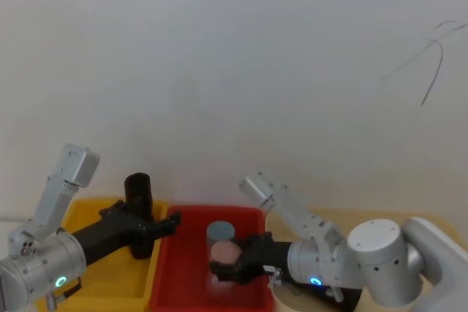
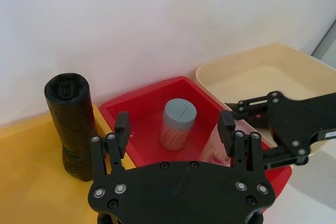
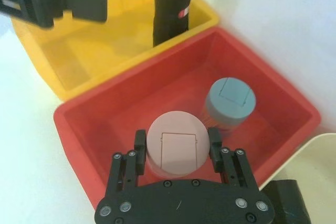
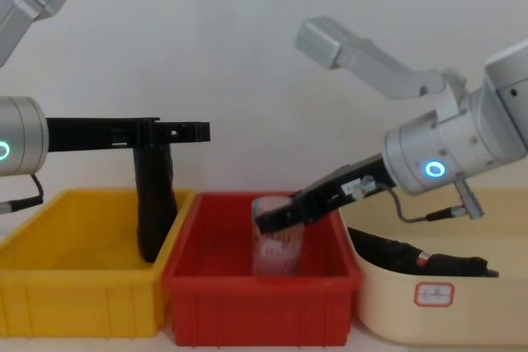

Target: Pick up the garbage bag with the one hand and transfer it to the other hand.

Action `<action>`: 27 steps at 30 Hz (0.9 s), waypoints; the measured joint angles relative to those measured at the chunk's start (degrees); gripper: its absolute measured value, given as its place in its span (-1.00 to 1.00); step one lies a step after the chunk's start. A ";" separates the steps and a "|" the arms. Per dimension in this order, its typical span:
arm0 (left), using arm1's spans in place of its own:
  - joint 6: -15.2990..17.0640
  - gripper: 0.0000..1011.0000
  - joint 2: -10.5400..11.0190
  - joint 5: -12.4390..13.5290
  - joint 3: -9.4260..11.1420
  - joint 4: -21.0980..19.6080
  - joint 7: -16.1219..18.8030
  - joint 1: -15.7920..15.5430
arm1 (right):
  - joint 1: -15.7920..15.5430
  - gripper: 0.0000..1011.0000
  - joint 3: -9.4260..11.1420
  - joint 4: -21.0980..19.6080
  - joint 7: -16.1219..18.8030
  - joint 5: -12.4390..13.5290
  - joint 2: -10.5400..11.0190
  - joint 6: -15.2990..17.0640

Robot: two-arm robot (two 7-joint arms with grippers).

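The left claw (image 2: 174,123), on the arm with the green ring, reaches level over the yellow bin (image 4: 74,286) with its fingers (image 2: 122,124) spread and nothing between them. The garbage bag (image 2: 71,124) stands upright at the end of the yellow bin nearest the red bin (image 4: 260,307), just beside the left claw's outer finger and not within the gap. The bag is a thick roll of crinkly black plastic with a small red-and-white mark (image 3: 182,12) on its side. Judged by its make, it should be light, somewhat compressible and rather slick at the surface, yet stiff enough along its length to stay straight when lifted. The recommended hold is across the upper half of the roll, with the fingers square to its axis, leaving the lower half free for the second claw to take over. A hold at the very top may tip the roll or let it slide out. In the red bin stand a grey-lidded container (image 3: 231,98) and a pink-lidded container (image 3: 176,148). The right claw (image 3: 177,141), on the arm with the blue ring, slopes down into this bin and is set around the pink-lidded container; it is pinching the container. Farthest right, the beige bin (image 4: 445,319) holds a slimmer black roll (image 4: 412,257) lying flat.
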 joint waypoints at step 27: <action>0.00 0.98 0.00 0.00 0.00 0.00 0.00 0.00 | -7.91 0.34 16.93 -17.48 -7.74 10.01 5.58 2.62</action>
